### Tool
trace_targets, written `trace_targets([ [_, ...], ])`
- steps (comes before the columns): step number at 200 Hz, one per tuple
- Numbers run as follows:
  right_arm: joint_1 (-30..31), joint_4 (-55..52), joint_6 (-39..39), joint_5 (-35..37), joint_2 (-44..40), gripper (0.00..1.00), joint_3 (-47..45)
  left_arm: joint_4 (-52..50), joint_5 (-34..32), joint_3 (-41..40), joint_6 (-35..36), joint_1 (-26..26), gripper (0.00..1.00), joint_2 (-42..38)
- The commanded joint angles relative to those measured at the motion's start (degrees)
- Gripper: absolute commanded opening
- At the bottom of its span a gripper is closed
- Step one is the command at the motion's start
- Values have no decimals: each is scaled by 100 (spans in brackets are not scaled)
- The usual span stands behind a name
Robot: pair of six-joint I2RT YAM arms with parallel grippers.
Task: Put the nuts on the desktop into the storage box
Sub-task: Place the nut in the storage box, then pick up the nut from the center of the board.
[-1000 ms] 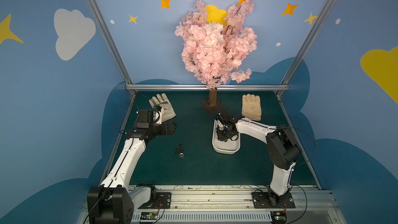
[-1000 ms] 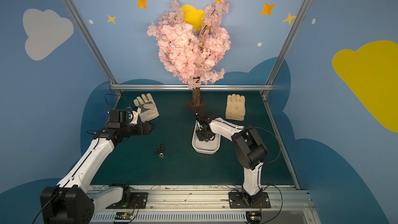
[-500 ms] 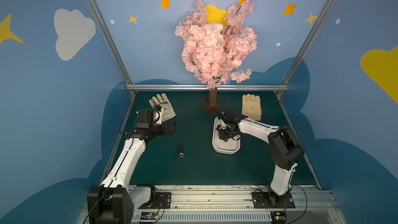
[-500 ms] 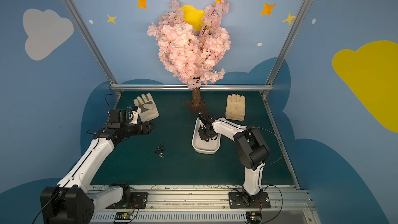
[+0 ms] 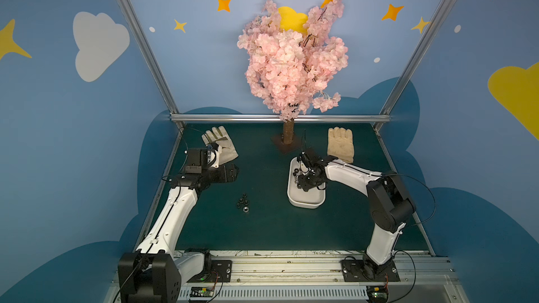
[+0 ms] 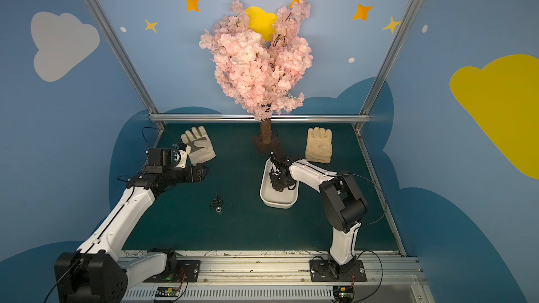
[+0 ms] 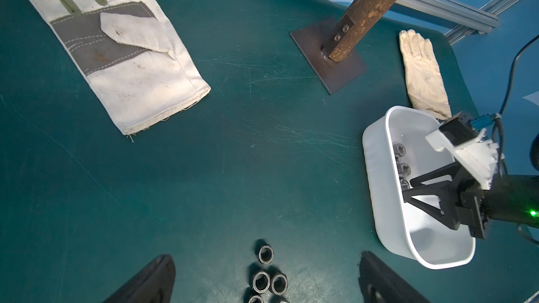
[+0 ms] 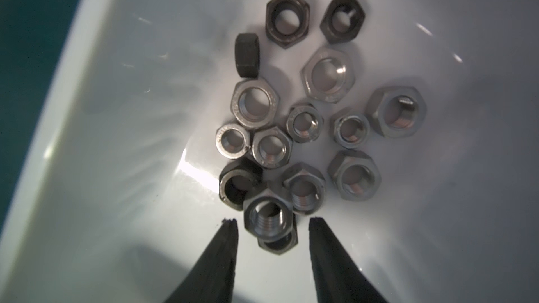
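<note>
Right gripper (image 8: 272, 220) inside the box (image 8: 87, 112), jaws parted, gripping nothing.
Nuts (image 8: 303, 123) cluster on the box floor, 1 between the tips with gaps either side. The box sits right of desktop (image 5: 262, 228) centre. Loose nuts (image 5: 243, 202) lie left of centre, near the wide-spread left gripper (image 7: 266, 256).

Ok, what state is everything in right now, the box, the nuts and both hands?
Storage box: upright, partly filled.
Boxed nuts: loose on its floor.
Desktop nuts: clustered, not yet boxed.
Right hand: open, empty, tips low over the boxed nuts.
Left hand: open, empty, raised near the desktop nuts.
</note>
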Motion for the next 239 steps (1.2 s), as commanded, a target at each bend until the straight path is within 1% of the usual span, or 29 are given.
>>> trace_targets([
  [1, 202, -293, -108, 204, -451, 48, 477, 31, 14, -59, -19, 4, 100, -8],
  [27, 642, -395, -228, 203, -574, 52, 881, 25, 12, -58, -19, 3, 100, -5],
  [55, 1258, -322, -264, -123, -406, 55, 1187, 22, -16, -59, -18, 6, 100, -23],
  [87, 1864, -202, -203, -338, 187, 57, 1446, 44, -93, -76, -44, 3, 100, -80],
  [111, 2240, -170, -132, -439, 685, 61, 1725, 48, -110, -79, -62, 5, 100, -94],
  [136, 2509, -234, 20, -631, 1227, 64, 2057, 40, -184, -85, -106, 4, 100, -130],
  [142, 2570, -257, 35, -668, 1349, 65, 2138, 27, -393, -86, -107, 17, 100, -146],
  [172, 2817, -334, 63, -772, 1825, 66, 2497, -6, -660, -94, -140, 50, 100, -192],
  [239, 3112, -890, 14, -450, 2587, 67, 3305, 14, -718, -102, -194, 150, 100, -210],
])
